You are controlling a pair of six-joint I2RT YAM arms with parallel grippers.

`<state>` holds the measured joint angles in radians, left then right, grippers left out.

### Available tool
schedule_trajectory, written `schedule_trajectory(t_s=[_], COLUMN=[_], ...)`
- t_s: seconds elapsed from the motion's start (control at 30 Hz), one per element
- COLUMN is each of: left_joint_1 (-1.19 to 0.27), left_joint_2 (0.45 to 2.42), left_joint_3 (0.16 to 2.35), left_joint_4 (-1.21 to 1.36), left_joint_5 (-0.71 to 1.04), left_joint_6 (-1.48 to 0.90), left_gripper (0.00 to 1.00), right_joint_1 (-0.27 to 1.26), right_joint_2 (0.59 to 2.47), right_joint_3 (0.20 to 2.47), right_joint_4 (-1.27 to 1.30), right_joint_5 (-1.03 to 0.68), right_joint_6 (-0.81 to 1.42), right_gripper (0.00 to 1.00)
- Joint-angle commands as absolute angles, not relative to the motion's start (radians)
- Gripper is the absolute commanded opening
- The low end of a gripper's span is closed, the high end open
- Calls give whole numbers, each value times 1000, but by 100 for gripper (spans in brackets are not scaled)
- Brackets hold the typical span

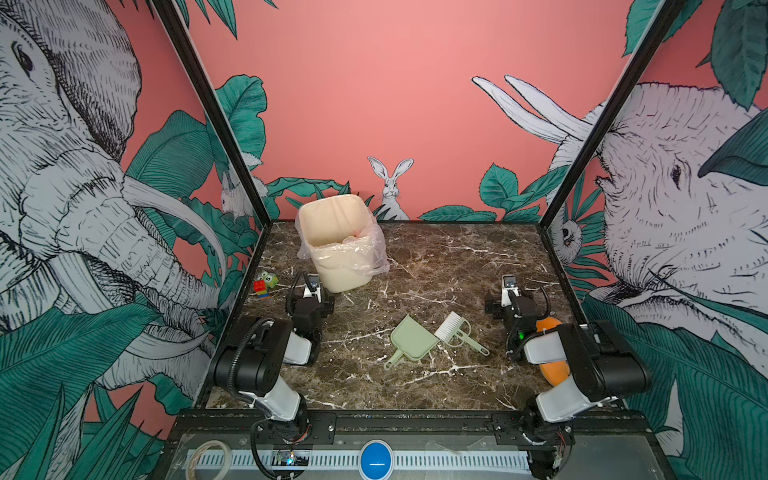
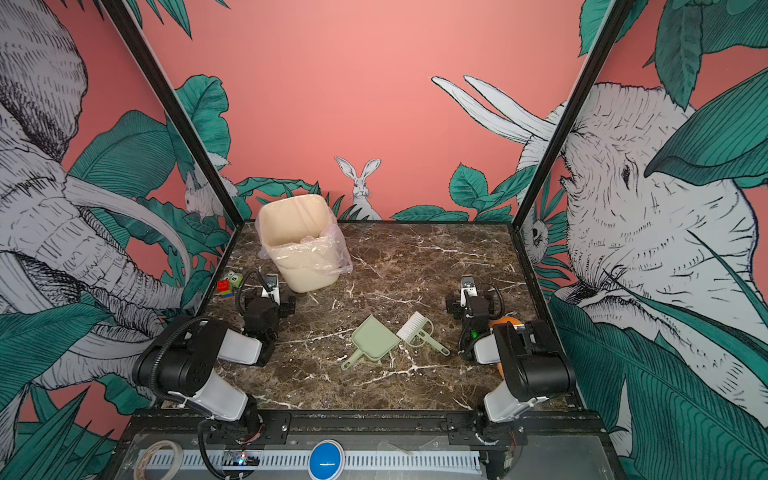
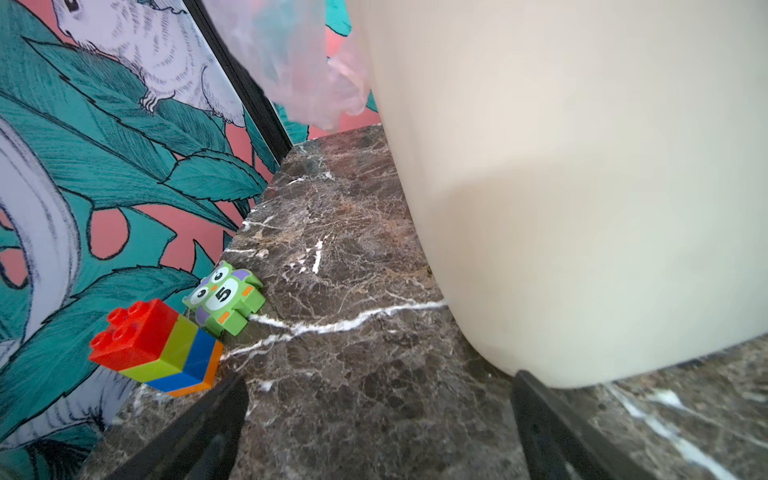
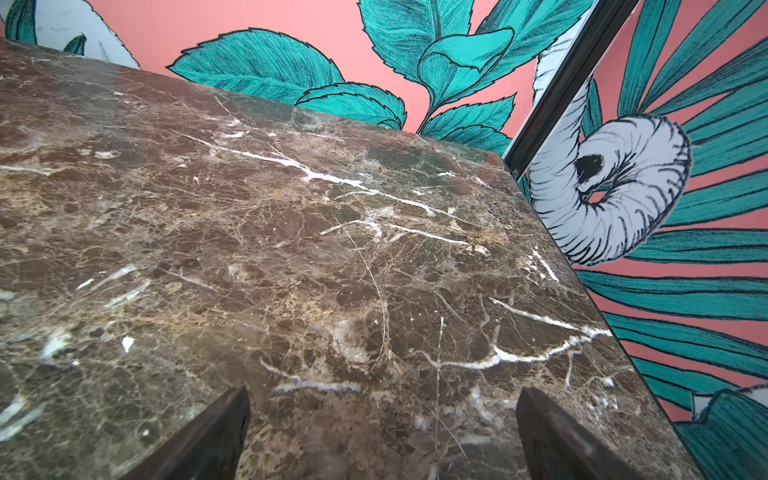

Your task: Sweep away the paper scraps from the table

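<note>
Table [image 1: 436, 266]: dark marble with white veins, black frame
Bin [image 1: 345, 270]: cream, upright at the back left, lined with a clear bag [image 1: 380, 257]
Scraps [image 1: 353, 237]: a pale pink bit shows inside the bag, possibly a scrap, too small to be sure
Left claw [image 3: 378, 386]: jaws spread wide, nothing between them, low over the table just beside the bin's base
Right claw [image 4: 383, 395]: jaws spread wide, empty, over bare marble near the right edge
Pan [image 1: 411, 338]: green, flat mid-table, handle toward the front
Brush [image 1: 451, 328]: just right of the pan, white bristles near its rim
Blocks [image 3: 153, 349]: red-topped stack just beside a green owl piece, at the left edge near the left claw
Toy [image 1: 555, 370]: orange, partly hidden under the right arm [image 1: 582, 361]
</note>
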<state>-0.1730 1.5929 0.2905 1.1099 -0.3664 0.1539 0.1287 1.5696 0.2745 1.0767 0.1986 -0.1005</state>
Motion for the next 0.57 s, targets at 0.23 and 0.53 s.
schedule_trajectory(t_s=[0.23, 0.53], left_joint_1=[-144, -133], left_joint_2=[1558, 1558], left_joint_3=[356, 371], left_joint_4=[988, 962], left_joint_5=[-343, -333], left_joint_6=[125, 115], left_gripper=[100, 100], right_joint_1=[124, 124], right_joint_2=[1563, 1563], right_joint_3=[285, 284], right_joint_4=[1134, 1136], right_joint_5=[202, 202], right_joint_6=[-92, -92], right_gripper=[99, 99])
